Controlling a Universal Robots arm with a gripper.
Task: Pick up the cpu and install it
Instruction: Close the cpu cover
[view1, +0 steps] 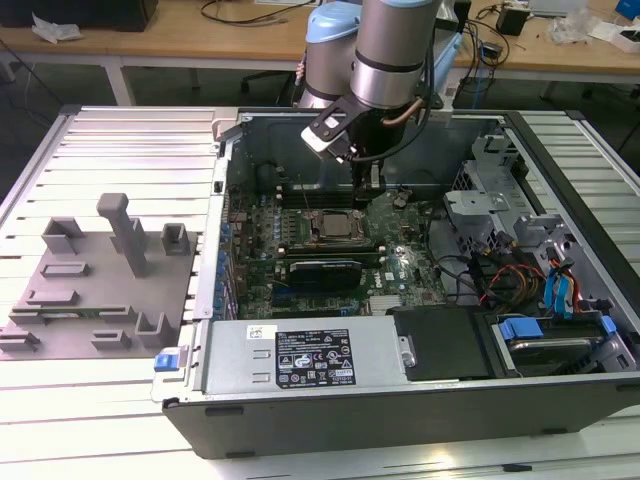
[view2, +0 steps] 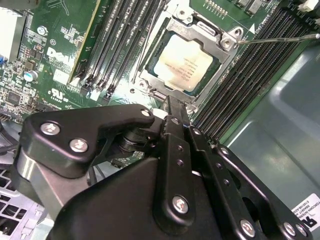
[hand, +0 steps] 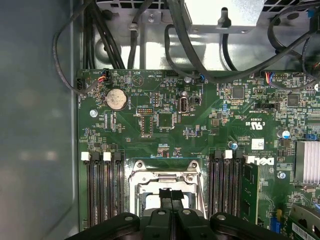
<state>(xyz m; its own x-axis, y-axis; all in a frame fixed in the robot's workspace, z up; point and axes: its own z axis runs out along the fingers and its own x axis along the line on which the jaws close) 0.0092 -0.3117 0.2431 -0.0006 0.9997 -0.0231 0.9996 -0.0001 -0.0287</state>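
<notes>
The cpu (view2: 182, 62), a pale silver square chip, lies flat in the motherboard socket inside the metal bracket frame (view2: 216, 36). In the exterior view the cpu (view1: 331, 228) sits mid-board in the open computer case. My gripper (hand: 170, 195) hangs just above the socket's edge, its black fingers (view2: 173, 111) pressed together with nothing between them. In the exterior view the gripper (view1: 372, 182) is over the board, slightly behind the socket. A thin metal lever (view2: 277, 39) sticks out from the socket's corner.
Memory slots (hand: 104, 187) flank the socket on both sides. Black cables (hand: 190, 45) run along the board's edge. A grey fixture (view1: 90, 290) stands at the exterior view's left. The power supply (view1: 300, 355) and the drive bay (view1: 540, 300) fill the case's near and right parts.
</notes>
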